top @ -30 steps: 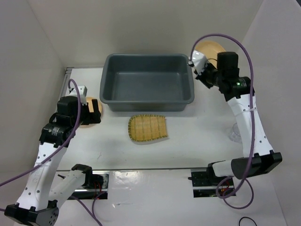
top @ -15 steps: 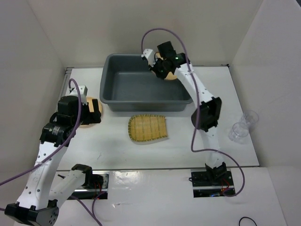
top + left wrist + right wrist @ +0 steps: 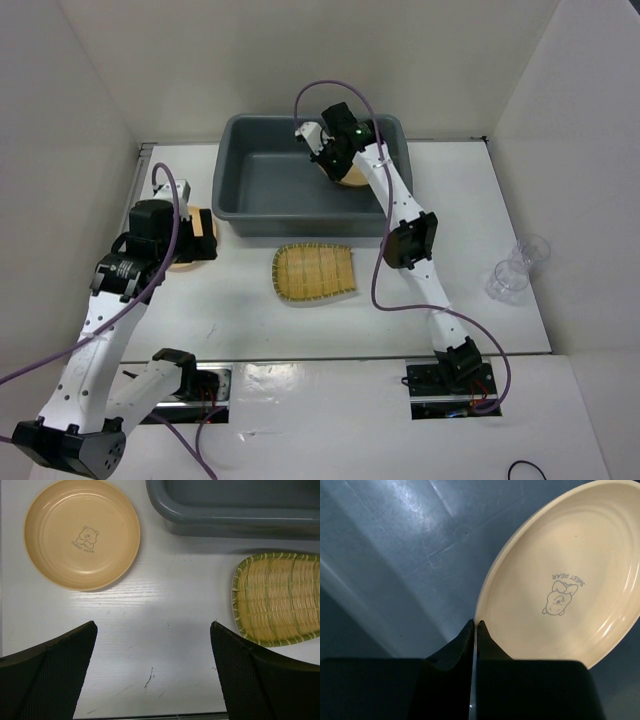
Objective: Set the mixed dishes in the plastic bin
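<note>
My right gripper [image 3: 337, 163] is shut on the rim of a yellow-orange plate [image 3: 355, 178] and holds it tilted inside the dark grey plastic bin [image 3: 232, 190]. In the right wrist view the closed fingertips [image 3: 475, 626] pinch the plate's edge [image 3: 565, 580] above the bin floor [image 3: 395, 555]. My left gripper [image 3: 203, 237] is open and empty above the second plate [image 3: 183, 262], left of the bin. In the left wrist view the gripper [image 3: 152, 675] is over bare table, nearer than that plate [image 3: 82, 532]. The bamboo tray [image 3: 315, 272] lies in front of the bin.
Clear cups [image 3: 516, 266] stand at the right of the table, far from both grippers. White walls close in the left, back and right sides. The bin's near corner [image 3: 235, 517] and the tray [image 3: 277, 600] show in the left wrist view.
My right arm has swung left from the back right corner, carrying the plate over the bin and lower into it. My left arm has shifted only slightly.
</note>
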Available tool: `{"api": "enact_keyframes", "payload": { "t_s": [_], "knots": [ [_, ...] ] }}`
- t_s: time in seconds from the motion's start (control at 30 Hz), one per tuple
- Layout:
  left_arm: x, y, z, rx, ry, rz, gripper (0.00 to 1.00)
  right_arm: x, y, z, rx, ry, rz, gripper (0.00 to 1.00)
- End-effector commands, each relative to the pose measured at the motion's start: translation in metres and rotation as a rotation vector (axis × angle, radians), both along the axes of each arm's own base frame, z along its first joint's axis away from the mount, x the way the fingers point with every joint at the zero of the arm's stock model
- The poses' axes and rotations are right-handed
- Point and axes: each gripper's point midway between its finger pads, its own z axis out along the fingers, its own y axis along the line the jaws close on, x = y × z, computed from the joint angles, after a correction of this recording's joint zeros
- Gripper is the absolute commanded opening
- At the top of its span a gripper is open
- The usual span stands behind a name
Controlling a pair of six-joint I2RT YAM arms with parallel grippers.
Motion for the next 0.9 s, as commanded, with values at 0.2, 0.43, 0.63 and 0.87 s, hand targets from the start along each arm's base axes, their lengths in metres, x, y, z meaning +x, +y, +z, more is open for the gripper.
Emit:
{"api": "enact_keyframes", "payload": {
  "t_s": [0.2,0.43,0.63,0.87],
  "knots": [
    [0.006,0.002,-0.001,0.007,-0.004,0.008,1.00,-0.007,-0.014,-0.055,-0.086,0.117,-0.032,0.02],
    [0.008,0.001,-0.004,0.009,0.007,0.008,1.00,0.004,-0.015,-0.035,-0.072,0.047,-0.079,0.32],
    [0.009,0.008,-0.006,0.014,0.013,0.053,1.00,-0.007,0.001,0.098,0.169,-0.136,-0.090,0.93],
    [0.014,0.050,-0.011,0.036,0.053,0.314,1.00,-0.103,-0.013,0.284,0.356,-0.386,-0.128,0.99]
  ]
}}
